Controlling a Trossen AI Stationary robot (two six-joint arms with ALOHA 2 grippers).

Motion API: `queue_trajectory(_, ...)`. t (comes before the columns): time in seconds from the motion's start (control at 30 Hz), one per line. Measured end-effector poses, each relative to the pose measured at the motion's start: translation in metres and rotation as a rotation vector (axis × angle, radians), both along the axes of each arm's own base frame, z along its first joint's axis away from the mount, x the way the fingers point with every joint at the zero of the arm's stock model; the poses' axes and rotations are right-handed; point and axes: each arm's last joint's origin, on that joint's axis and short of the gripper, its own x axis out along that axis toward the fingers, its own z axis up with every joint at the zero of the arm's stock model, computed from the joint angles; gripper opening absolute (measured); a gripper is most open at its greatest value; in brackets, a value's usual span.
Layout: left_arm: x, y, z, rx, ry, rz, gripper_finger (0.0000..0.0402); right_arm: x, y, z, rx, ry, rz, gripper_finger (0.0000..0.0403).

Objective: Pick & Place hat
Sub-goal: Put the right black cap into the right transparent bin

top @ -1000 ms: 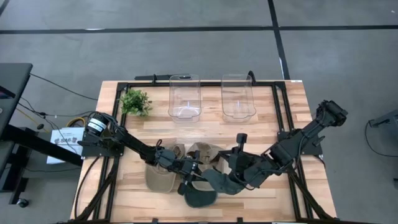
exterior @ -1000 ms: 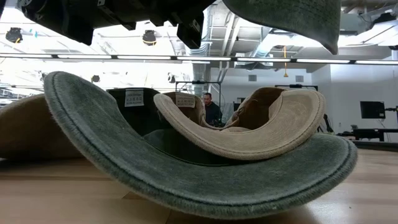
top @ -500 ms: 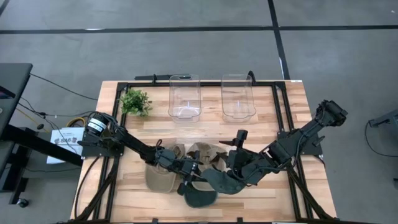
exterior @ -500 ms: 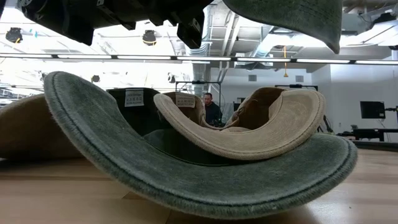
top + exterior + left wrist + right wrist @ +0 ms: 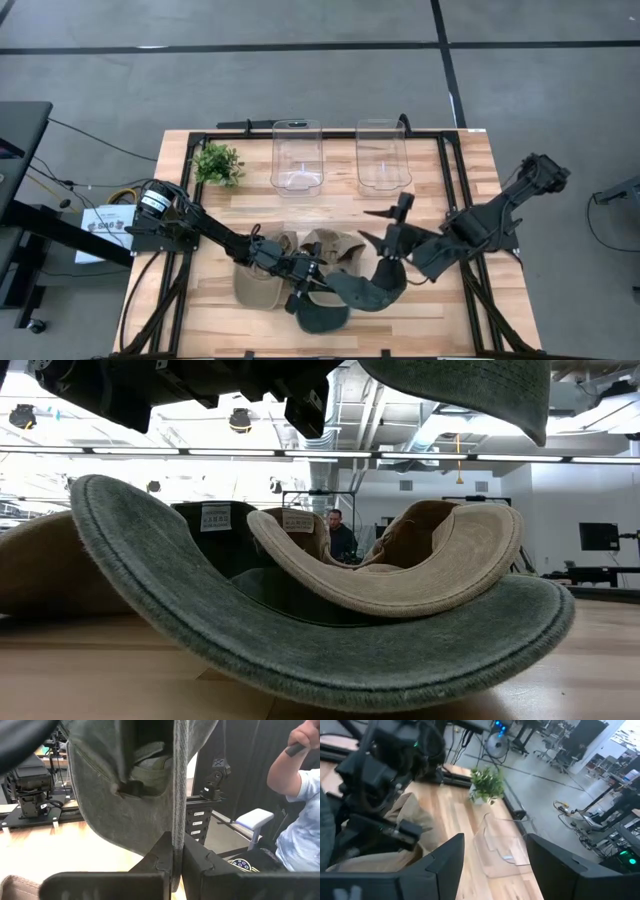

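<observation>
A dark green hat point(image 5: 362, 290) hangs above the table's near middle, and my left gripper point(image 5: 303, 278) is shut on it; the low view shows it overhead point(image 5: 470, 390). Below it, another dark green hat point(image 5: 300, 650) lies brim up on the table, with a tan hat point(image 5: 420, 575) resting in it. A second tan hat point(image 5: 258, 288) lies to the left. My right gripper point(image 5: 385, 208) stands open and holds nothing, raised to the right of the hats; its fingers point(image 5: 447, 862) show wide apart. My left gripper pinches the held hat's brim edge point(image 5: 176, 840) between its two fingers. The fingers lie level, coming from the table's left. The brim stands on edge between them, the crown point(image 5: 142, 770) bulging to one side, and the hat is lifted clear of the hats below.
Two clear bins point(image 5: 297, 155) point(image 5: 382, 155) stand at the table's far side, and a small green plant point(image 5: 217, 163) at the far left. A black frame point(image 5: 455, 190) runs round the table top. A person sits beyond the table point(image 5: 300, 810).
My right gripper has opened, let go of the held green hat, and risen away toward the table's far right. The hat stays up in my left gripper's hold, its right end now curling toward the table's far side.
</observation>
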Motion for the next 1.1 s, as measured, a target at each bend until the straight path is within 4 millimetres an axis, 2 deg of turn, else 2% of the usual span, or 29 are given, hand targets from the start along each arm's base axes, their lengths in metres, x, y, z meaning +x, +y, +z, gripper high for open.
queue_trajectory(0.13, 0.0, 0.0, 0.0, 0.0, 0.0, 0.0, 0.0014, -0.009, -0.007, 0.01, -0.03, -0.041, -0.05, 0.0198)
queue_trajectory(0.33, 0.0, 0.0, 0.0, 0.0, 0.001, 0.0, 0.0014, -0.03, -0.021, 0.032, 0.036, -0.11, -0.025, 0.019)
queue_trajectory(0.5, 0.0, 0.0, -0.001, 0.0, 0.01, 0.0, 0.0014, -0.054, -0.025, 0.049, 0.186, -0.149, 0.152, 0.0182)
queue_trajectory(0.63, 0.0, 0.0, -0.002, -0.008, 0.023, 0.0, 0.0014, -0.069, -0.021, 0.057, 0.315, -0.133, 0.37, 0.0173)
queue_trajectory(0.8, 0.0, 0.0, -0.002, -0.01, 0.023, 0.0, 0.0014, -0.077, -0.009, 0.054, 0.416, -0.045, 0.569, 0.0164)
queue_trajectory(0.93, 0.0, 0.0, -0.002, -0.01, 0.023, 0.0, 0.0014, -0.074, 0.001, 0.042, 0.437, 0.046, 0.578, 0.016)
queue_trajectory(1.1, 0.0, 0.0, -0.002, -0.013, 0.024, 0.0, 0.0014, -0.062, 0.013, 0.026, 0.439, 0.145, 0.571, 0.0161)
